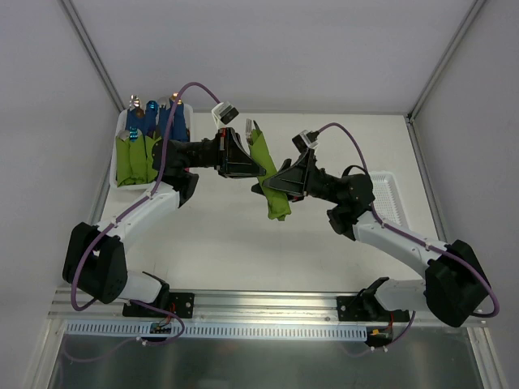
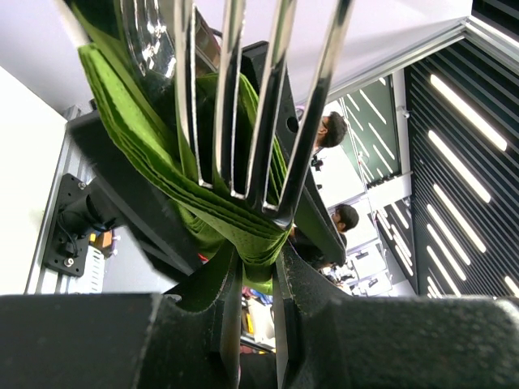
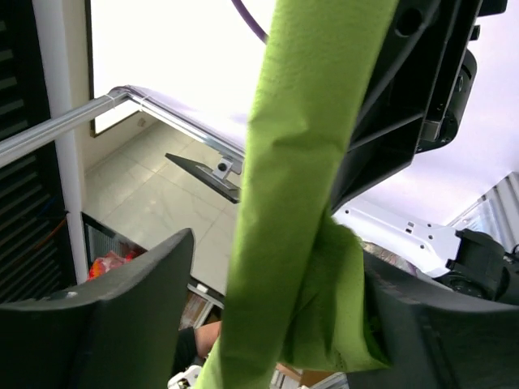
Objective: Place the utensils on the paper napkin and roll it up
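The lime-green paper napkin (image 1: 278, 204) is rolled into a long bundle and held in the air over the table's middle. A silver fork head (image 1: 249, 126) sticks out of its top end; the handles are hidden inside. My left gripper (image 1: 246, 164) is shut on the roll's upper part. In the left wrist view the fork tines (image 2: 243, 97) and napkin folds (image 2: 162, 154) rise from the pinching left gripper (image 2: 258, 275). My right gripper (image 1: 281, 183) is at the roll's lower part. In the right wrist view the right gripper (image 3: 276, 255) is open, and the napkin (image 3: 300, 162) touches only the right finger.
A white bin (image 1: 121, 130) at the back left holds several green and blue rolled bundles. A white slotted tray (image 1: 391, 193) lies at the right, behind my right arm. Grey walls close in the table's left, back and right sides.
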